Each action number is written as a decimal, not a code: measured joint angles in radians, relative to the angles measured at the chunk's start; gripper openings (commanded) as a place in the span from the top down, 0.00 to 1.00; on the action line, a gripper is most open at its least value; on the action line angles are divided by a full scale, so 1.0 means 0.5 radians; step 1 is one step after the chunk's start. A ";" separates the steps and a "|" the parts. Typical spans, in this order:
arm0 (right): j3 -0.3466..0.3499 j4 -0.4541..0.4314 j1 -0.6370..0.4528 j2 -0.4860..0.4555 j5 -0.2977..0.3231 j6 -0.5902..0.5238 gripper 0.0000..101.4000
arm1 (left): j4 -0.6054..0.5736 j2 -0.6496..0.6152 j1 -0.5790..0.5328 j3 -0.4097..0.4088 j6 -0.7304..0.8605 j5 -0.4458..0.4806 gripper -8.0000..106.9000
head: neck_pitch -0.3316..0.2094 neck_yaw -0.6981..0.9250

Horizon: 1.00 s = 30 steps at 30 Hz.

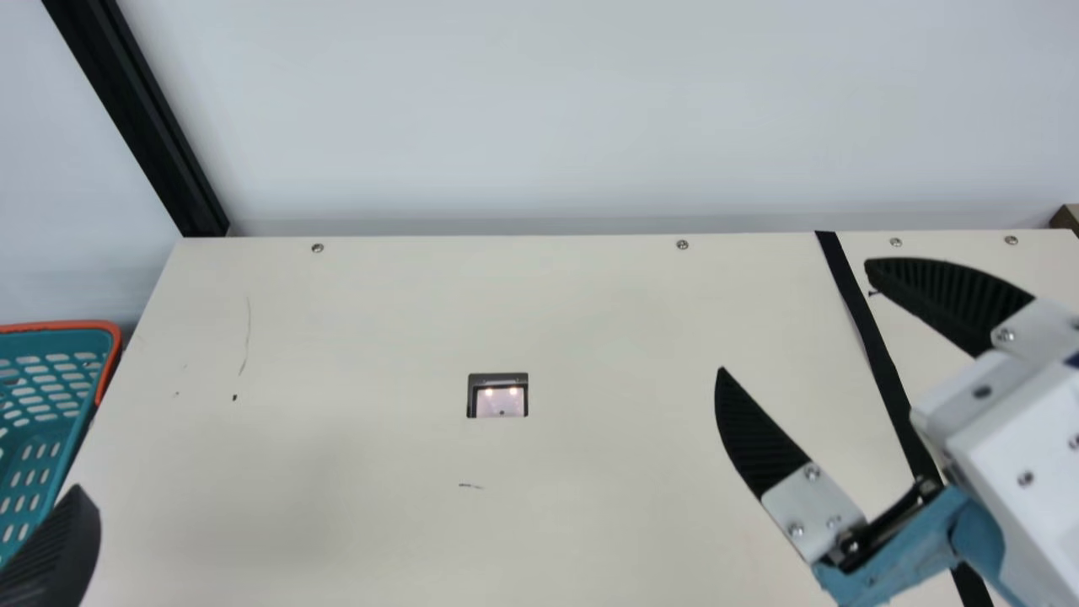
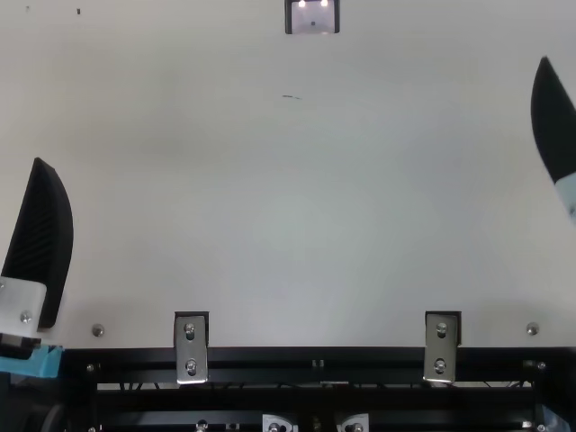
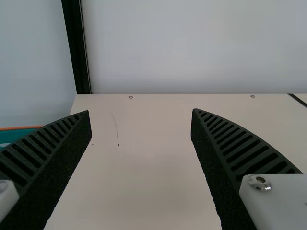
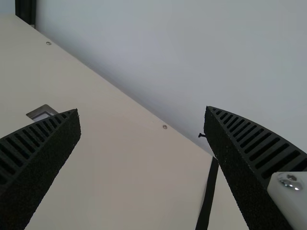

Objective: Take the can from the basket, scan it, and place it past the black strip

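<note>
Right gripper (image 1: 792, 316) and left gripper (image 2: 40, 243), fingers (image 1: 944, 295) wide apart, black strip (image 1: 881, 362) running lengthwise near to far

white housing (image 1: 1041, 430) | light-blue bracket (image 1: 902, 552) | black ribbed fingers (image 1: 759, 438) | silver screws (image 1: 813, 473)

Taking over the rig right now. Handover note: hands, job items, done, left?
Left hand: open, nothing gripped, on the basket's side.
Right hand: open, nothing gripped, near the black strip.
Basket: left edge, partly in frame; can't vouch for its contents.
Scanner: set in the table, between basket and black strip.
Done: can't confirm any pick, scan or placing.
Left: check the basket first. If the can is there, likely the full run: pick, scan, set past the strip.
</note>
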 measured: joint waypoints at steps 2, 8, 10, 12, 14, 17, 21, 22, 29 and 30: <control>0.058 -0.032 0.022 -0.067 -0.018 0.050 0.00 | -0.007 -0.040 0.009 0.009 0.024 0.022 0.15 | 0.010 0.000; 0.236 -0.146 0.076 -0.285 -0.097 0.223 0.00 | -0.070 -0.142 0.051 0.035 0.113 0.097 0.15 | 0.000 0.000; 0.301 -0.182 0.086 -0.353 -0.121 0.289 0.00 | -0.102 -0.170 0.071 0.043 0.153 0.115 0.15 | 0.000 0.000; 0.367 -0.210 0.096 -0.428 -0.156 0.371 0.00 | -0.135 -0.202 0.093 0.053 0.191 0.143 0.15 | 0.000 0.000; 0.427 -0.219 0.102 -0.496 -0.199 0.461 0.00 | -0.171 -0.223 0.115 0.057 0.238 0.165 0.15 | 0.000 0.000; 0.522 -0.219 0.109 -0.608 -0.245 0.603 0.00 | -0.236 -0.252 0.153 0.061 0.299 0.198 0.15 | 0.000 0.000; 0.660 -0.215 0.108 -0.749 -0.316 0.796 0.00 | -0.321 -0.288 0.206 0.072 0.388 0.251 0.15 | 0.000 0.000; 0.695 -0.215 0.106 -0.784 -0.327 0.846 0.00 | -0.336 -0.292 0.217 0.080 0.403 0.256 0.15 | 0.000 0.000; 0.839 -0.228 0.090 -0.939 -0.379 1.087 0.00 | -0.375 -0.307 0.239 0.088 0.446 0.285 0.15 | 0.000 0.000; 0.839 -0.228 0.090 -0.939 -0.382 1.086 0.00 | -0.375 -0.307 0.239 0.088 0.446 0.285 0.15 | 0.000 0.000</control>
